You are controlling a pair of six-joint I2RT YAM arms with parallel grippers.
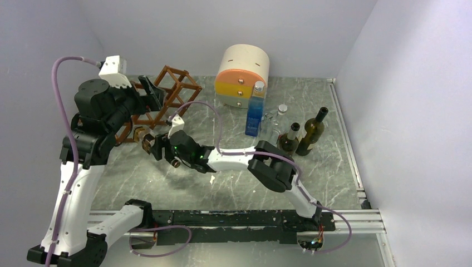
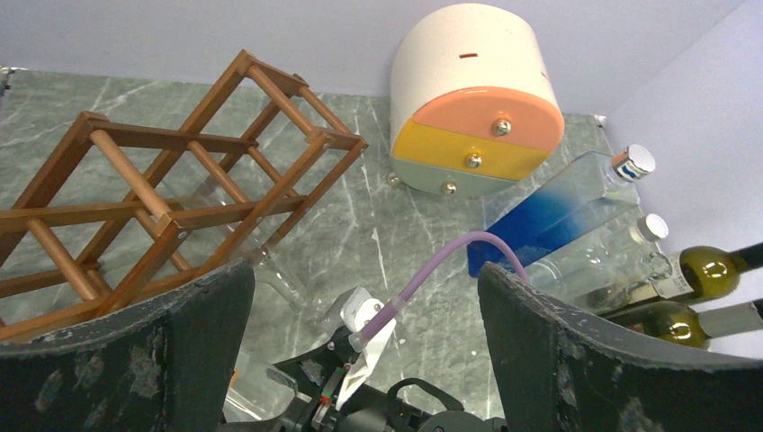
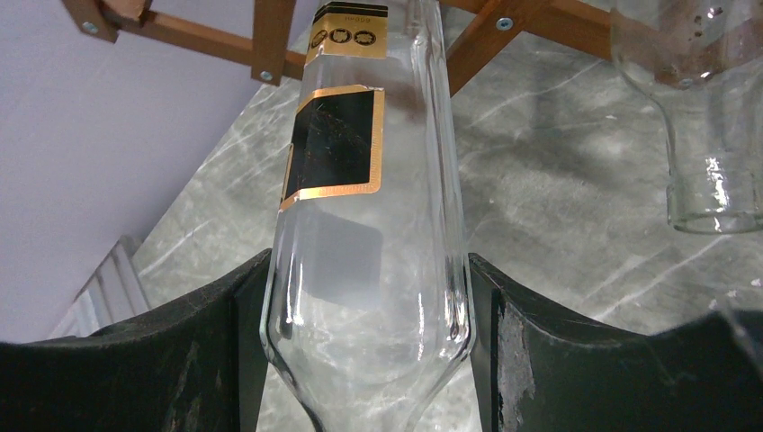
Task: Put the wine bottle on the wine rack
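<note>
1. table (image 1: 234, 183): grey marble-look top; carried everything below.
2. wine rack (image 2: 166, 137): reddish-brown stick lattice w/ open diamond cells; stood at far left of table. Ref. point for this list.
3. drawer cabinet (image 1: 243, 75): round, cream, w/ orange, yellow & pale drawer fronts; sat to rack's right, apart from it.
4. L tool (image 2: 364, 274): was raised just beside rack, fingers spread wide, nothing betw. them.
5. R tool (image 3: 369, 270): was low in front of rack, closed on the wine bottle, one finger pressed on each side of the glass.
6. wine bottle (image 3: 360, 180): clear glass, black & gold label; was held w/ far end up at rack's lower sticks. Whether inside a cell: could not tell.
7. blue bottle (image 1: 255, 111): tall, white cap; stood right of rack, just past cabinet.
8. green bottles (image 1: 288, 139), x2: upright, side by side, well right of rack, beyond blue bottle.
9. 2nd clear bottle (image 3: 711, 135): open mouth, neck, shoulder & part of body were seen, poking out at rack, near the held one.
</note>
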